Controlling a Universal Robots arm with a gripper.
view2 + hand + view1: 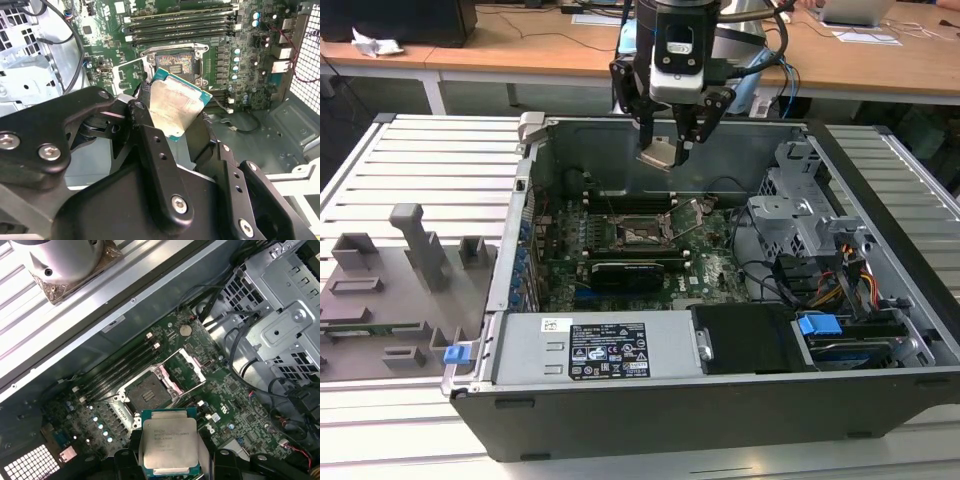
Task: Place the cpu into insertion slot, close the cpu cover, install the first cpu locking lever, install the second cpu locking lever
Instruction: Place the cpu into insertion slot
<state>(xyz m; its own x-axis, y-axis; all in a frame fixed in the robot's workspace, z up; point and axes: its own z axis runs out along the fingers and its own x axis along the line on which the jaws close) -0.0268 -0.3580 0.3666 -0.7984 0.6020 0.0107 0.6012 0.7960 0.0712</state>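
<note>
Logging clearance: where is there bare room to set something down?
Bare: slatted table either side of the case, apart from the grey fixtures. Crowded: the board around the insertion slot; the tool holds the cpu over the case.

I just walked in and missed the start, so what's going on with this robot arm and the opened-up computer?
The arm's gripper is clamped on the cpu and holds it in the air above the open computer case. Down on the motherboard, the insertion slot lies empty, with the cpu cover swung open beside it. So the chip is not yet seated, and nothing is closed over the socket.
</note>
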